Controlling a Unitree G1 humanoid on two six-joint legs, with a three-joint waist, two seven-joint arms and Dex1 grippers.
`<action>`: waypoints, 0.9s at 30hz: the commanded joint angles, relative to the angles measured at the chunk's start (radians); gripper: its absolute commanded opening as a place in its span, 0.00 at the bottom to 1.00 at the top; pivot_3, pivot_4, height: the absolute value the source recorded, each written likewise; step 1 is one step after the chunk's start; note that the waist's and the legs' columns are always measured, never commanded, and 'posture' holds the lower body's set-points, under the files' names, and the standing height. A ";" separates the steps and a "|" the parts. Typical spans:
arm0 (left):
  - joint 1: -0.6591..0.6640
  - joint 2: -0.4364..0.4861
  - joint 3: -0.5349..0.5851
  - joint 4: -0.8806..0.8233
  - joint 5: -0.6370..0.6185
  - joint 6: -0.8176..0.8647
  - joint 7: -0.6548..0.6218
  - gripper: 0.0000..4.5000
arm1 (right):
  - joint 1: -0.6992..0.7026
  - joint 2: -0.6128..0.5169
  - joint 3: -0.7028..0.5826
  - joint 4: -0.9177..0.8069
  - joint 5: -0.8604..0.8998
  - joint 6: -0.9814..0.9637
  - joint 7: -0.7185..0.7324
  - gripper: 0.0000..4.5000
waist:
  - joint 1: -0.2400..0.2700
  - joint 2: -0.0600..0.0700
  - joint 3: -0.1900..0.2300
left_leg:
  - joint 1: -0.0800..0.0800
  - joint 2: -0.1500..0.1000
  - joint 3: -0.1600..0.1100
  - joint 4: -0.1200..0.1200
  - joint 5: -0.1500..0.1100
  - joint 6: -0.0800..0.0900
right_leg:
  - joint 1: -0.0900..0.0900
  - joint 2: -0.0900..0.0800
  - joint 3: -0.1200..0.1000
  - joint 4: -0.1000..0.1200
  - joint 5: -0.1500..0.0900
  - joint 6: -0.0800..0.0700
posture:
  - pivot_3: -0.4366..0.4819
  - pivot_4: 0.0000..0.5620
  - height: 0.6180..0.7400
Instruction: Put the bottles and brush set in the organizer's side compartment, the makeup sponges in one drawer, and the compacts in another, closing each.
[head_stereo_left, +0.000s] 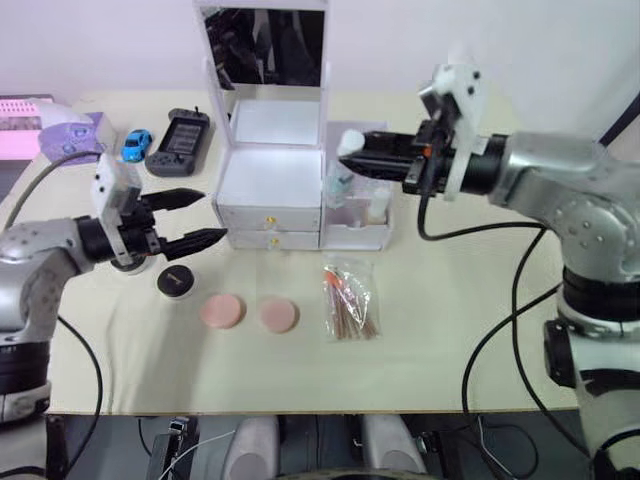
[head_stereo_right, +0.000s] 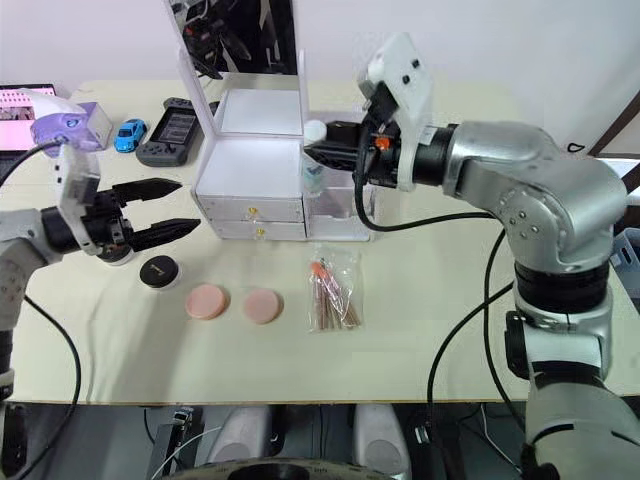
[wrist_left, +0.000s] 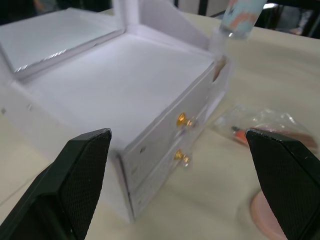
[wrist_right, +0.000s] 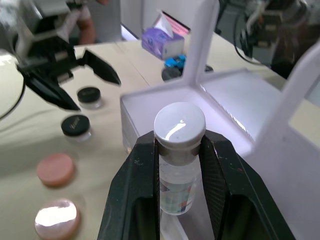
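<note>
Two black fingers of my left gripper (head_stereo_left: 205, 218) hang spread and empty beside the white plastic organizer (head_stereo_left: 270, 185), near a round black compact (head_stereo_left: 175, 280). My right gripper (wrist_right: 179, 150) clamps the clear, blue-labelled, white-capped bottle (wrist_right: 177, 165) just over the narrow white side compartment (head_stereo_left: 358, 215). Bottle-stowing is in hand, I judge; next I lower it upright inside, then release.

You see a glossy white plastic organizer (head_stereo_left: 270, 190) with shiny gold metal knobs, a crinkly clear plastic brush packet (head_stereo_left: 349, 300), and glossy pink sponges (head_stereo_left: 221, 310) on a smooth cream surface (head_stereo_left: 450, 340).
</note>
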 joint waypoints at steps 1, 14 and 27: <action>0.020 0.002 0.058 -0.045 -0.020 -0.024 0.018 1.00 | -0.031 0.015 0.012 0.035 -0.021 -0.022 0.008 0.14 | 0.001 0.000 0.000 | 0.000 0.000 0.000 0.000 0.000 0.000 | 0.000 0.000 0.000 0.000 0.000 0.000 | 0.48 0.27 1.00; 0.091 -0.015 0.092 -0.081 -0.033 -0.034 0.056 1.00 | -0.051 0.028 0.174 0.214 -0.248 -0.219 0.093 0.14 | -0.007 0.000 0.000 | 0.002 0.000 0.001 0.001 0.000 0.000 | 0.001 0.001 0.000 0.001 0.001 -0.001 | 0.48 0.27 1.00; 0.063 -0.030 0.072 -0.094 -0.047 -0.036 0.076 1.00 | -0.002 0.013 0.111 0.214 -0.250 -0.225 0.139 0.14 | -0.009 0.000 0.000 | 0.001 0.001 0.001 -0.001 0.000 0.000 | -0.001 0.001 0.000 0.001 0.001 -0.001 | 0.48 0.27 1.00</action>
